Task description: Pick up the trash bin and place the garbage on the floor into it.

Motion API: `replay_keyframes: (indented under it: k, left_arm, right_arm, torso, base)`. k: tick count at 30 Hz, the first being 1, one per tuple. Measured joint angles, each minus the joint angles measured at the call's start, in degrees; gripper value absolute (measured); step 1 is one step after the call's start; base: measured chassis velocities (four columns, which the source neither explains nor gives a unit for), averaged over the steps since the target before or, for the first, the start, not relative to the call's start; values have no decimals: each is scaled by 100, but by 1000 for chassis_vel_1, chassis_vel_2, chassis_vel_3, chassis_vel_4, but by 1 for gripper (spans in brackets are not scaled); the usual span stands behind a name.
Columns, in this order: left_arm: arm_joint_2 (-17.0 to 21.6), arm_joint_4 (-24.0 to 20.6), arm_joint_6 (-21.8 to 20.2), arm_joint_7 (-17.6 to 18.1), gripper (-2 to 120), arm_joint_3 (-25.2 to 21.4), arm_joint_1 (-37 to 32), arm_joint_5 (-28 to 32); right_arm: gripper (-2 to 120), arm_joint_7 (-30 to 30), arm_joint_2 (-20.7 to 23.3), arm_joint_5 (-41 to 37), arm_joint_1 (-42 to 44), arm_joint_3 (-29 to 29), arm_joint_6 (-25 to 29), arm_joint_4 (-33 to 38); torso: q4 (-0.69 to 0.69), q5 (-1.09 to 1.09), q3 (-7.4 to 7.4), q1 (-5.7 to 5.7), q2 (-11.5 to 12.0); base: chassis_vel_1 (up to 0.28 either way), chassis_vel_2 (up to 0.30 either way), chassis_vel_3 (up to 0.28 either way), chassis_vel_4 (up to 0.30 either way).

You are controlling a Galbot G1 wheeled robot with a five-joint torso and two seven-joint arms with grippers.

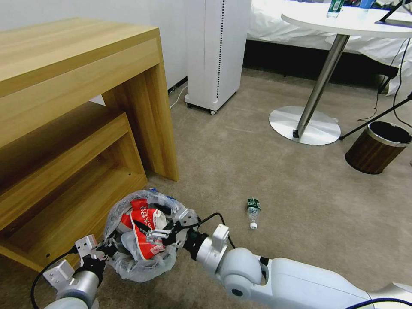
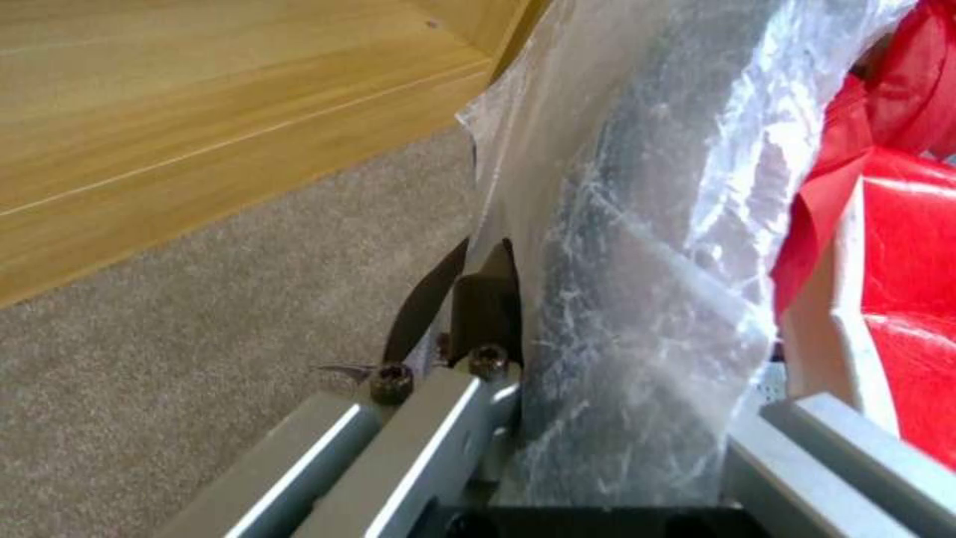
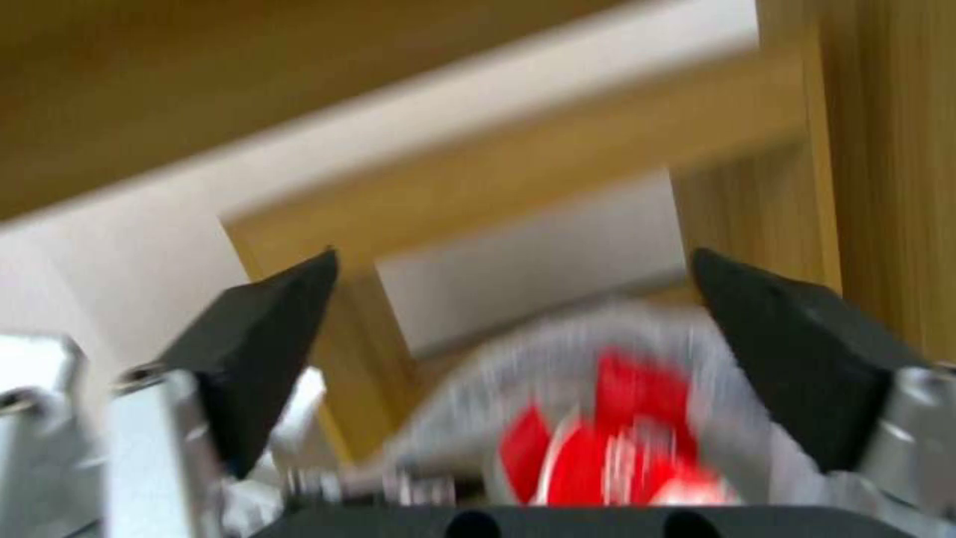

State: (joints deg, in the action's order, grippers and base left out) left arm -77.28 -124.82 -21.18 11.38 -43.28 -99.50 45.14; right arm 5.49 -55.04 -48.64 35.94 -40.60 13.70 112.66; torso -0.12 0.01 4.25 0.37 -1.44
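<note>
The trash bin [image 1: 141, 262], wrapped in its crumpled clear liner, is held just above the beige floor [image 1: 292, 193] beside the wooden shelf. My left gripper [image 1: 107, 248] is shut on its near rim; in the left wrist view the rim and liner [image 2: 638, 246] sit between the fingers [image 2: 486, 299]. Red wrappers [image 1: 146, 227] lie inside the bin. My right gripper [image 1: 161, 234] hovers over the bin mouth, open and holding nothing; the right wrist view shows its pads [image 3: 264, 336] wide apart above the red wrappers [image 3: 618, 433]. A green-label clear bottle [image 1: 253, 212] lies on the carpet to the right.
A wooden desk with a lower shelf [image 1: 64, 137] stands close on the left. A white tower unit [image 1: 214, 51] is behind it, a round table's metal base [image 1: 304, 125] farther right, and a brown wood-grain bin [image 1: 377, 148] at the right edge. Open carpet surrounds the bottle.
</note>
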Motion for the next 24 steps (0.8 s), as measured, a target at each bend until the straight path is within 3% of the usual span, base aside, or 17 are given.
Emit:
replay_keyframes:
  k: [2,6,8,9,12,14,16,17,20,24]
  left_arm:
    - [-20,5,0,-1,0,-28,-16,-5]
    - [-44,2,1,-2,0,-74,-45,-20]
    - [-37,-1,12,-2,0,-109,-47,-16]
    - [-37,-1,12,-2,0,-109,-47,-16]
    - [-9,6,15,0,0,-126,-40,6]
    - [-2,8,16,1,0,-128,-40,10]
    - [37,47,25,0,0,-129,-43,12]
    - [37,47,25,0,0,-129,-43,12]
    - [68,92,31,-6,0,-116,-16,17]
    - [83,138,34,-9,0,-99,25,24]
  right_arm:
    - [99,-190,107,102,204,371,277,190]
    - [100,-145,257,109,636,1060,316,499]
    - [100,32,385,66,1289,2028,277,801]
    - [100,32,385,66,1289,2028,277,801]
    - [100,615,521,-288,1981,2988,28,1270]
    - [100,806,546,-367,2145,3194,-52,1378]
    - [100,1591,654,-677,2896,3933,-449,1674]
    - [100,1591,654,-677,2896,3933,-449,1674]
    - [100,2494,667,-996,3385,4255,-849,1687]
    - [100,3089,649,-1333,3644,4424,-1314,1547]
  torso:
    - [-1,1,0,0,0]
    - [1,0,0,0,0]
    - [-1,1,0,0,0]
    - [-1,1,0,0,0]
    - [-1,1,0,0,0]
    - [0,1,-1,0,0]
    - [-1,0,-1,0,0]
    - [-1,0,-1,0,0]
    - [-1,1,-1,0,0]
    - [0,1,0,0,0]
  base:
    - [0,0,0,0]
    - [0,0,0,0]
    - [0,0,0,0]
    - [0,0,0,0]
    - [0,0,0,0]
    - [0,0,0,0]
    - [0,0,0,0]
    - [0,0,0,0]
    - [0,0,0,0]
    - [0,0,0,0]
